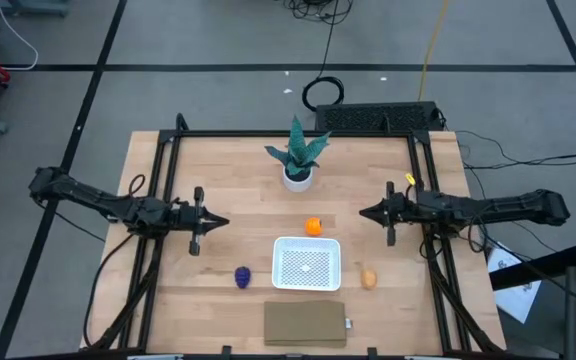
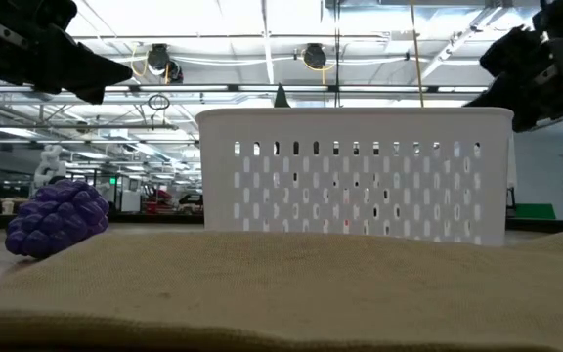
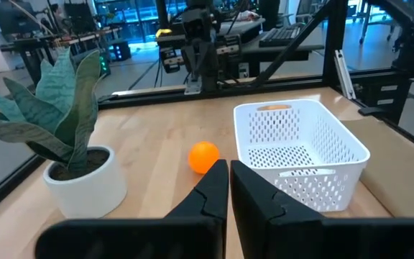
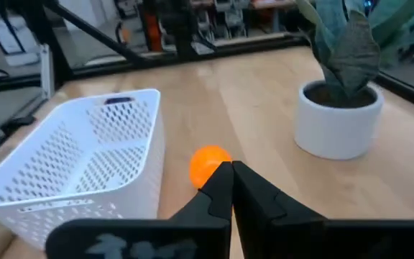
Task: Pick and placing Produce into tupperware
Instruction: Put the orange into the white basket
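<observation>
The white container (image 1: 306, 263) stands on the table's near middle, empty. The round orange piece (image 1: 313, 226) lies just beyond its far rim; it also shows in the left wrist view (image 3: 204, 156) and the right wrist view (image 4: 208, 164). The purple bumpy piece (image 1: 242, 277) lies left of the container, also in the low view (image 2: 57, 218). The tan oval piece (image 1: 369, 278) lies right of it. My left gripper (image 1: 223, 222) is shut and empty at the left, above the table. My right gripper (image 1: 363, 212) is shut and empty at the right.
A teal potted plant (image 1: 298, 160) in a white pot stands at the far middle. A flat brown slab (image 1: 305, 323) lies at the near edge, in front of the container. A black frame (image 1: 168, 150) runs along the table's sides.
</observation>
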You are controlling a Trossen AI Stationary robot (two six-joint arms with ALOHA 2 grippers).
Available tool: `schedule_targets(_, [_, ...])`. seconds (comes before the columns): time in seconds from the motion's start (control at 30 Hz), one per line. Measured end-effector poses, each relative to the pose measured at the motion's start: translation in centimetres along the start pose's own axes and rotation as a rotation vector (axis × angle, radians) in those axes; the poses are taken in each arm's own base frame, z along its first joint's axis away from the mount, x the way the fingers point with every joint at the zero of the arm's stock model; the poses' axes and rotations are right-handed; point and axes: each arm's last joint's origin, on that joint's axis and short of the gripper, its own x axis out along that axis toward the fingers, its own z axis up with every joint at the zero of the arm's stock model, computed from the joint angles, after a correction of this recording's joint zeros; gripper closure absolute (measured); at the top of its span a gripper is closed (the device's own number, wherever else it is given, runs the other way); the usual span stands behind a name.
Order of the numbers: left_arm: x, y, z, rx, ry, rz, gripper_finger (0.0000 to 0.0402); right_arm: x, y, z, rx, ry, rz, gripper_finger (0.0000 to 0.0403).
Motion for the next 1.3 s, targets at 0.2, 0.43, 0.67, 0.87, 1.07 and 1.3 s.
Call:
schedule_targets(0.2, [0.0,0.0,0.0,0.010,0.002,0.000,0.0380,2.1,0.0,1.9,-0.042,0.126,-0.047,0.0403])
schedule_targets(0.43, [0.0,0.0,-0.1,0.025,0.007,-0.001,0.0380,6.0,0.6,5.3,-0.195,0.274,-0.004,0.0403])
schedule_targets(0.67, [0.0,0.0,-0.5,0.032,0.053,-0.004,0.0380,10.1,0.7,7.0,-0.391,0.479,0.030,0.0403])
schedule_targets(0.87, [0.0,0.0,-0.7,0.011,0.070,-0.005,0.0380,12.4,0.9,7.9,-0.547,0.563,0.081,0.0403])
schedule_targets(1.07, [0.0,-0.1,-0.9,0.015,0.089,-0.006,0.0380,13.3,1.0,7.8,-0.658,0.587,0.146,0.0397])
schedule_targets(1.3, [-0.1,-0.1,-1.1,0.023,0.116,-0.008,0.0380,14.0,0.4,8.6,-0.635,0.609,0.125,0.0354])
